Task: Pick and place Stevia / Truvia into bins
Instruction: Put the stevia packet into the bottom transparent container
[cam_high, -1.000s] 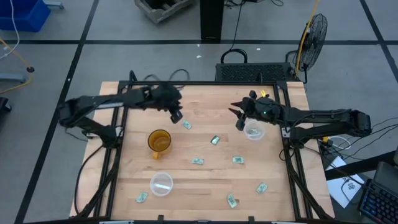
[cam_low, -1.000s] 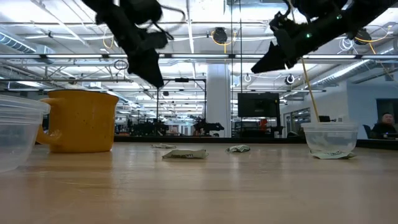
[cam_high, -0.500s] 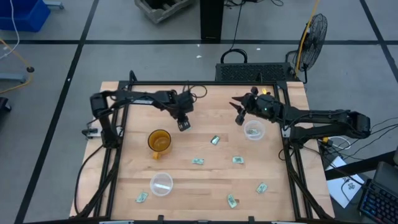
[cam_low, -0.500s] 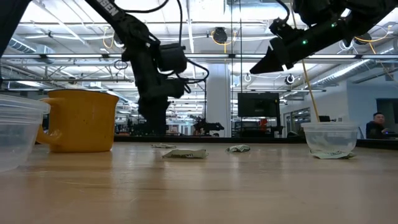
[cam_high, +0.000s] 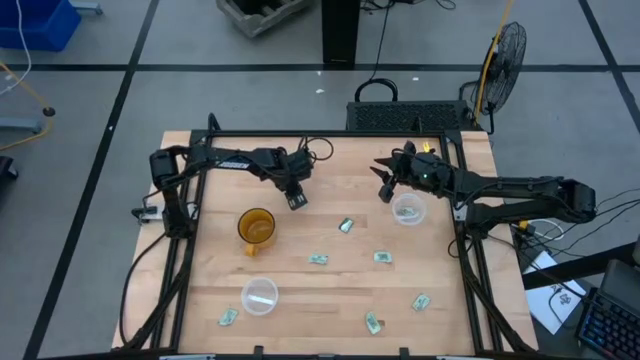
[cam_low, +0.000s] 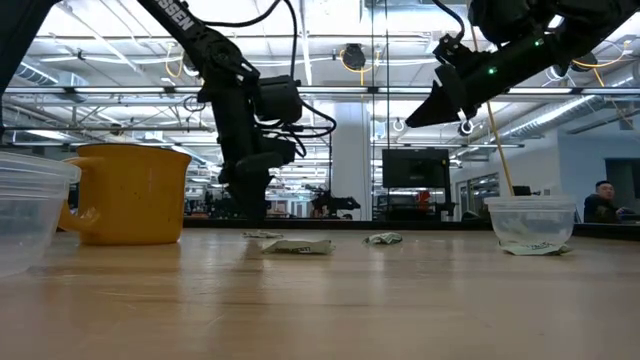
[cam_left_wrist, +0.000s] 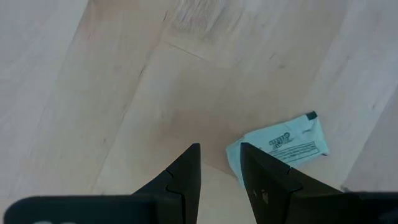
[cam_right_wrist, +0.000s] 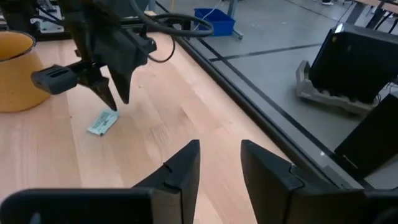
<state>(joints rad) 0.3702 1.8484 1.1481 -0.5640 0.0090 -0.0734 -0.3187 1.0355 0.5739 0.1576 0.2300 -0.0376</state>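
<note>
Stevia packet (cam_left_wrist: 283, 143) lies flat on the worktop (cam_high: 330, 290) just beside the tips of the left pincer (cam_high: 296, 200), which points down at the boards with a narrow gap between its fingers (cam_left_wrist: 186, 174), holding nothing. Right pincer (cam_high: 383, 187) hangs above the worktop at the far right, fingers slightly parted and empty, just beside the right bin (cam_high: 407, 210), which is empty. Amber cup (cam_high: 255, 227) stands to the near left of the left pincer. Left bin (cam_high: 259, 296) sits near the front edge, empty. Other packets (cam_high: 346, 225) lie scattered across the middle and near part of the worktop, well apart from each other.
</note>
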